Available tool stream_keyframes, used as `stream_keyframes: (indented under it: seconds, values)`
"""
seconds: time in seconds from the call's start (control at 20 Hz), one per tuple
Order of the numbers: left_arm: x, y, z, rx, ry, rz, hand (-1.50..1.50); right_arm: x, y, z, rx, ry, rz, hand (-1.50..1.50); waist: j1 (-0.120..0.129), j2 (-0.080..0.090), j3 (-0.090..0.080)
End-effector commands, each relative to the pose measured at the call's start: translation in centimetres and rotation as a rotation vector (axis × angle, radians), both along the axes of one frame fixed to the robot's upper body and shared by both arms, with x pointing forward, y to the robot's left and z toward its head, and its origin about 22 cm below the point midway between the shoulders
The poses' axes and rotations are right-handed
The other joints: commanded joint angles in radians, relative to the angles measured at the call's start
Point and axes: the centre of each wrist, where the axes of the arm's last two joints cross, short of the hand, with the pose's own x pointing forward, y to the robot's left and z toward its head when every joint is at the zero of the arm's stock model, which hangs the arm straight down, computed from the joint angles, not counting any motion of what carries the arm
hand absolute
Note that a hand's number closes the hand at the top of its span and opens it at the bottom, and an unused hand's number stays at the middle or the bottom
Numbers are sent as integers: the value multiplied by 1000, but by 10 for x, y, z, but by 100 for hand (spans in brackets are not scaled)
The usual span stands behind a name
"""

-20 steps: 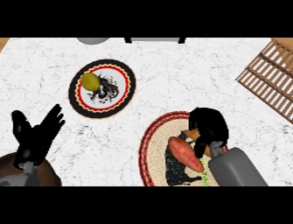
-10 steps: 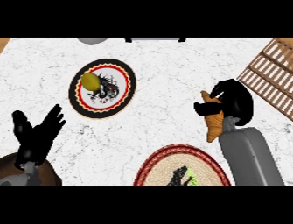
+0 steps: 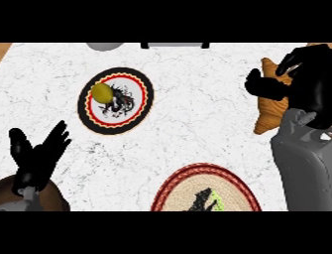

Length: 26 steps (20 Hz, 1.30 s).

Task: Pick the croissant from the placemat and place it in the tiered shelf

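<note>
I've got the white marbled worktop [image 3: 197, 114] filling nearly the whole frame, with a strip of wood showing at the upper left corner. My right forearm [image 3: 311, 168] comes up from the lower right as a big grey block, and it covers most of whatever stands along the right edge; I can just make out a sliver of slats beside it and can't say more than that.

At the bottom centre sits the round woven placemat [image 3: 206, 191], red and dark rim, cut off by the lower edge, with a dark and green printed figure on it. Upper left of centre there's a round plate [image 3: 116, 100], black rim with a red ring, and a yellow fruit [image 3: 102, 92] resting on its left part.

The right robot hand [image 3: 307, 82] is in the upper right of the frame, fingers curled round the croissant [image 3: 271, 111]. The croissant is up off the placemat, well apart from it, standing roughly on end with one tip showing above the fingers and the broader golden end hanging below them.

The left robot hand [image 3: 38, 155] shows at the lower left, fingers straight and spread, pointing up, holding nothing. A brown rounded object [image 3: 4, 196] sits in the bottom left corner behind it.
</note>
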Motion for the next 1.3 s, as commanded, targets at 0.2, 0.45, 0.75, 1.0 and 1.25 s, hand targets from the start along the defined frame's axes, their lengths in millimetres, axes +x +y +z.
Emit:
stream_keyframes:
  seconds: [0.2, 0.45, 0.75, 1.0, 1.25]
  values:
    - [14, -20, 2, -2, -7, -19, 0, -23, -15, 93, -25, -67, -179, 150, 4, 4, 1]
    - [-3, 9, -7, -1, -6, 7, 0, -33, -69, 131, 24, -95, -226, 150, -2, 1, 1]
    - [5, -6, 6, -11, -11, -14, 0, -17, -105, 161, 36, -135, -291, 150, 13, 6, 1]
    - [-3, -19, -4, 10, -2, -20, 0, -15, -173, 185, 16, -120, -283, 150, 15, 8, 2]
    - [17, -20, -8, 6, -1, -23, 0, 6, -175, 164, -7, -20, -232, 150, 10, 10, 1]
